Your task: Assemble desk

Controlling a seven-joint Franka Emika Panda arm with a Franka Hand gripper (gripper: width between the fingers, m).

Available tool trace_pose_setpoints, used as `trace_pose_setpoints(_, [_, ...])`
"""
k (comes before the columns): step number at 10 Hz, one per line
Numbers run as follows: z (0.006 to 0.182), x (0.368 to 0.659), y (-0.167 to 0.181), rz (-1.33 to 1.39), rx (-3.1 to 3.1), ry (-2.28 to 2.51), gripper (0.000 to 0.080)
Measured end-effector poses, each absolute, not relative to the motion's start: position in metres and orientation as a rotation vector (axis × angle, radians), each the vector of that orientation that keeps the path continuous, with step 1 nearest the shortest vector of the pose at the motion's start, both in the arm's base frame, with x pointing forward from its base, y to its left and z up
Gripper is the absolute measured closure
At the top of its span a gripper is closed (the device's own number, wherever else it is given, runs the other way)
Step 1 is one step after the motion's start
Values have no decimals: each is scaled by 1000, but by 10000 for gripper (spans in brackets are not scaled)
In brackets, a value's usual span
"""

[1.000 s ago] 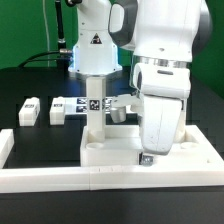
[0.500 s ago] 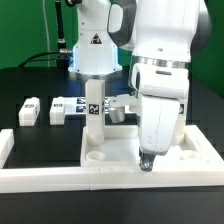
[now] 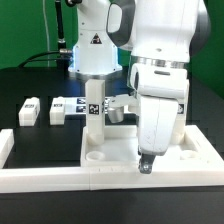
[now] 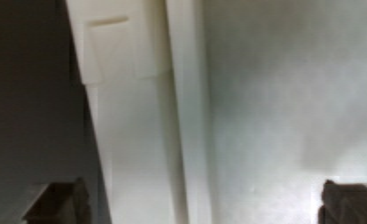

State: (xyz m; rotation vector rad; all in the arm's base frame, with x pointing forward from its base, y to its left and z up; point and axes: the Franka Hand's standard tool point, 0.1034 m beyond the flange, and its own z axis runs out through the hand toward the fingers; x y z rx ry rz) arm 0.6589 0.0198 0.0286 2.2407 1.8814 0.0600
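The tool point(image 3: 147, 163) hangs low over the front of the panel point(image 3: 115, 145), its jaws spread and nothing between them; in the wrist view both fingers point(image 4: 55, 203) stand wide apart, with the panel's flat face point(image 4: 269, 120), its raised rim point(image 4: 127, 120), the front rail and the black worktop below them.

The panel lies flat on the black worktop point(image 3: 45, 150), pushed up against the front rail point(image 3: 50, 178); one leg point(image 3: 95, 108) stands on it near the corner on the exterior view's left, and an open socket point(image 3: 95, 157) shows in front of that leg. Two loose legs point(image 3: 28, 110) wait on the worktop further to that side, well apart from the panel.

The step in hand looks like going for the next leg; to do it well, lift straight up first so the fingers clear the rim; swing wide of the standing leg; take a loose leg across its short sides, near the middle, so it hangs plumb over a socket.

The panel's long axis runs across the exterior view, along the front rail; its socket side faces up. The standing leg's long axis is vertical, its tag towards the camera; which way the loose legs point I cannot tell.
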Motion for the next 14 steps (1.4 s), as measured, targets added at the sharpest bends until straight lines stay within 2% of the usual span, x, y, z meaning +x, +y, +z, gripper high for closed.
trace_pose_setpoints(11, [28,659,19,61,2246,1876,150])
trace_pose_setpoints(14, [28,659,19,95,2445,1617,150])
